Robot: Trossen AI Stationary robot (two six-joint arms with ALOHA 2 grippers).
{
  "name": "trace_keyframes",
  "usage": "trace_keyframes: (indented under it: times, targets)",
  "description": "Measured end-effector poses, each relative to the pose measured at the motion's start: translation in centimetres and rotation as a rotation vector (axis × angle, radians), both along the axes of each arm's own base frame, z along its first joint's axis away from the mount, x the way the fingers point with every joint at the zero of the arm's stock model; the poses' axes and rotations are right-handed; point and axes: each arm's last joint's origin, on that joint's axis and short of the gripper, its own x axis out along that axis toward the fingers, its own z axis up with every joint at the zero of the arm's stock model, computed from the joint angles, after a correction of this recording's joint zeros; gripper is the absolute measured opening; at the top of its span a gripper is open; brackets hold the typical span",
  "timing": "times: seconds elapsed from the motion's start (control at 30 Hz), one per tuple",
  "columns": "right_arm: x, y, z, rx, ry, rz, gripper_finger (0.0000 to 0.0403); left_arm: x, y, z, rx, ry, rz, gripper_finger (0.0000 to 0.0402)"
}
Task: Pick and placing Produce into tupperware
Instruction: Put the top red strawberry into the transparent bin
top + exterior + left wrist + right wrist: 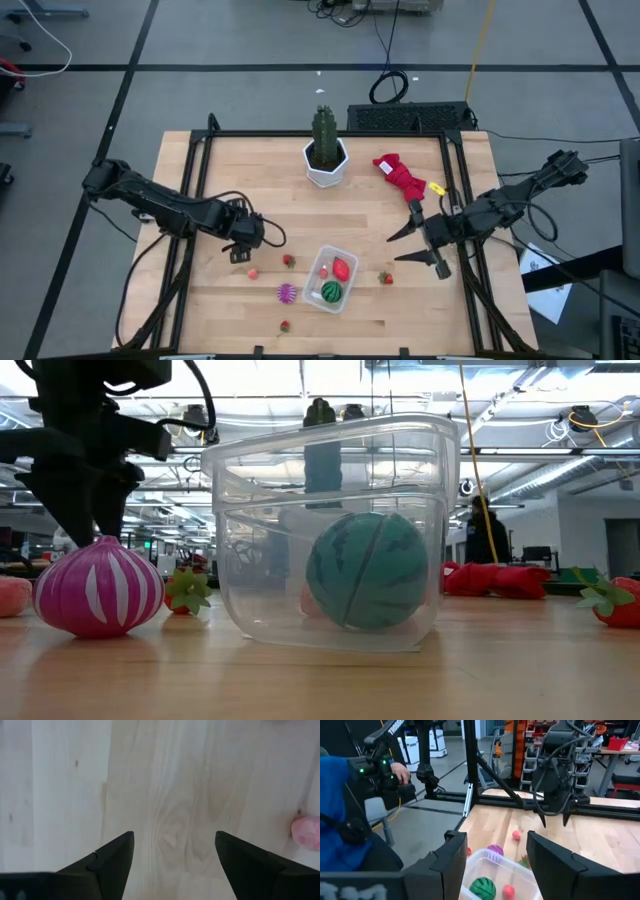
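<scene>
Tupperware (331, 279) mid-table, left hand (240, 255) open over bare wood

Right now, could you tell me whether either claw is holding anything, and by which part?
Nothing is held. The left claw stands open over bare wooden table, and the right claw is open and empty too.

We see a light wooden table (260, 180) in a black metal frame, standing on a grey floor (120, 90) crossed by dark lines, with black cables (388, 85) trailing beyond its far edge. Past the table we find an open workshop: bright ceiling light strips (520, 385), shelving (530, 755), and a person in a blue sleeve (337, 815).
</scene>
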Motion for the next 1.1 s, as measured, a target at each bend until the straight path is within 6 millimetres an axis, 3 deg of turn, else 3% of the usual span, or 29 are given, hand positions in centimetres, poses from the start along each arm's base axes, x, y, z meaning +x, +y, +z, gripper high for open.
trace_keyframes:
  times: [0.27,0.7,1.1]
  targets:
    - [1.6,0.9,0.1,0.035,-0.068,-0.001,0.0196,0.6,-0.2,0.1,0.017,-0.03,-0.181,0.0289]
    - [2.5,1.4,-0.7,0.049,-0.023,-0.007,0.0196,2.2,-0.6,0.5,-0.049,-0.175,-0.433,0.0295]
    - [2.9,1.6,-0.5,0.073,-0.051,-0.008,0.0196,4.7,-0.7,-1.7,-0.022,-0.193,-0.589,0.0292]
